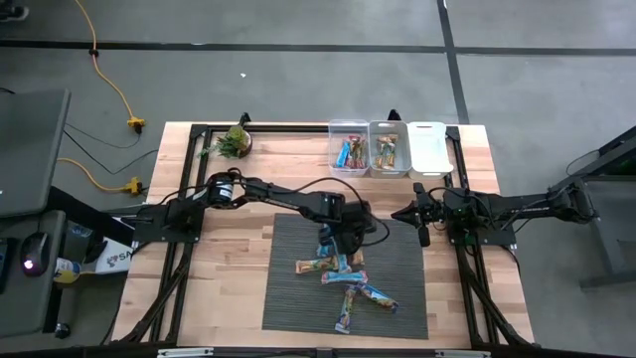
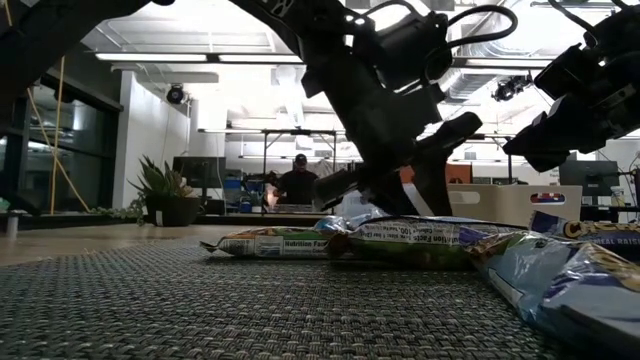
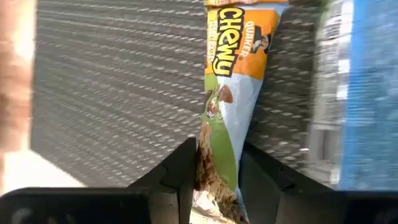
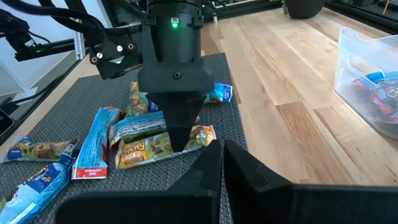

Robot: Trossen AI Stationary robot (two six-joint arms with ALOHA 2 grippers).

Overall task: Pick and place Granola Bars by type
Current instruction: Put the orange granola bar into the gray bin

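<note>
- One Chewy bar (orange and green wrapper) sat pinched at its end between the left gripper fingers, w/ the rest of it pointing away over the grey mat. Held by the end, prob. so it could lift free of the pile.
- The other Granola Bars lay in a loose heap on the mat, some touching, blue ones mixed in.
- Three bins stood in a row at the table's far edge: one w/ blue and red bars, the next w/ orange/red ones, the last looked empty. So one box holds mixed kinds.
- The right gripper waited beside the mat, fingers close together, holding nothing.
</note>
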